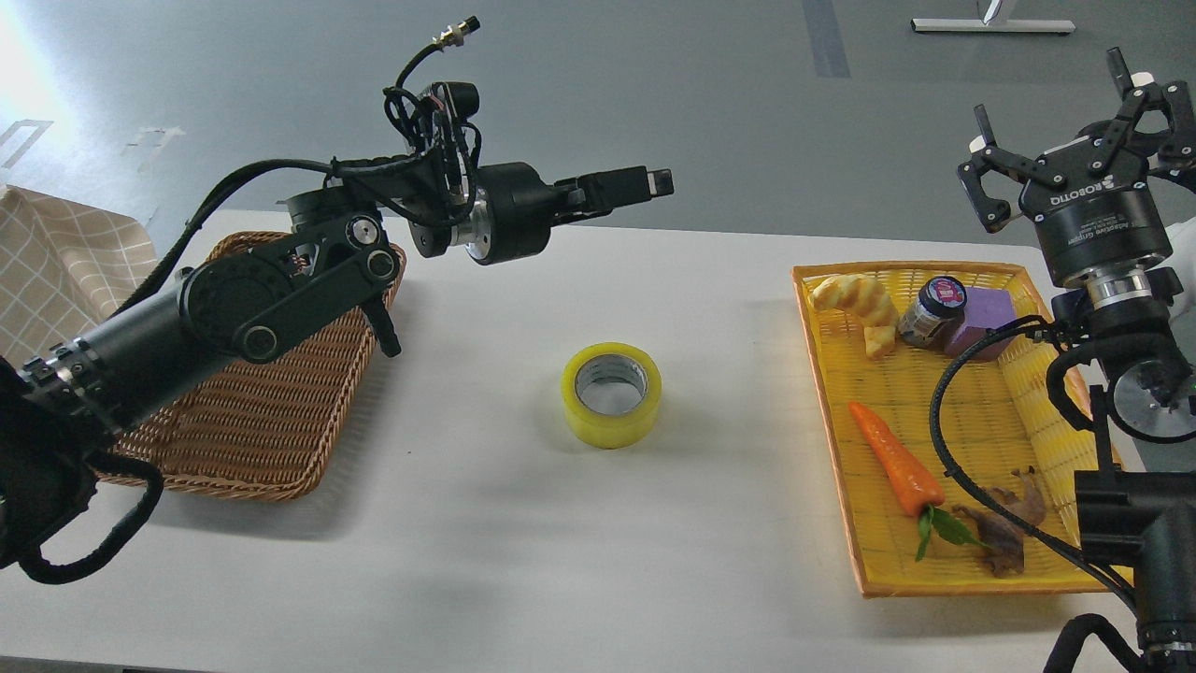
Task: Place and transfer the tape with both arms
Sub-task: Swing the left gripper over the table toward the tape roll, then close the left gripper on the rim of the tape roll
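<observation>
The tape (612,393), a yellowish roll with a grey core, lies flat on the white table (523,542) near its middle, with nothing touching it. My left gripper (645,182) is raised above the table's far edge, up and slightly right of the tape. It points right and is turned side-on, so its fingers overlap and the gap does not show. My right gripper (1065,103) is held high at the far right, above the yellow tray (841,467). It points away from me with its fingers spread, and it is empty.
A brown wicker basket (271,430) sits at the left, under my left arm. The yellow tray at the right holds a croissant (855,297), a dark jar (932,313), a purple block (986,318), a carrot (895,458) and a brown dried piece (1004,528). A checked cloth (56,271) lies far left.
</observation>
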Controlling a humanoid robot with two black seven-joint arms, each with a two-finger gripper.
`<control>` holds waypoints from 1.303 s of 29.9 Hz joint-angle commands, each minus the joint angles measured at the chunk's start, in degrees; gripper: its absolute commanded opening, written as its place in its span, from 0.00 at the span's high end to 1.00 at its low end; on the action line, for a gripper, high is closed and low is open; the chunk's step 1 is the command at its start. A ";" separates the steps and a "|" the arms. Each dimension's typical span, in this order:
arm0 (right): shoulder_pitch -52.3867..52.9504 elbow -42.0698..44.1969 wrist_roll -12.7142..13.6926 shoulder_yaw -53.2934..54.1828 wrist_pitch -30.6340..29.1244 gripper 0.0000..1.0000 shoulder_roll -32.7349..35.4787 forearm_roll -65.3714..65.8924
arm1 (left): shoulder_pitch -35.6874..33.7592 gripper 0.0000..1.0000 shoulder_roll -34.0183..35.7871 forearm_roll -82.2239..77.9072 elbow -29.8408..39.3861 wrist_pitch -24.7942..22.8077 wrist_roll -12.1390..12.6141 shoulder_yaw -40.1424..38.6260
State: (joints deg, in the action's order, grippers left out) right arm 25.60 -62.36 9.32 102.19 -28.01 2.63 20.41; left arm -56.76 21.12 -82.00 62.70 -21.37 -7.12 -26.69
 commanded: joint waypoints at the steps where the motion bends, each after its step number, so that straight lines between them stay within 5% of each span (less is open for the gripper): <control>1: -0.99 0.04 -0.09 0.11 0.01 0.00 0.01 -0.02 | -0.02 0.02 -0.46 -9.73 -0.04 0.01 0.70 2.16; 19: -2.31 0.22 -0.44 0.11 0.01 0.00 0.01 -0.02 | -1.25 0.02 -0.81 -23.29 4.00 -1.04 5.71 13.15; 39: -2.66 0.30 -0.44 0.11 0.01 0.00 0.01 -0.02 | 1.13 0.02 -1.43 -23.03 3.04 -1.57 6.42 16.93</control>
State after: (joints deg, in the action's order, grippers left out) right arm 23.14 -62.05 8.87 102.31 -27.99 2.64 20.39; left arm -56.01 19.70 -105.09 65.82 -22.78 -0.81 -10.42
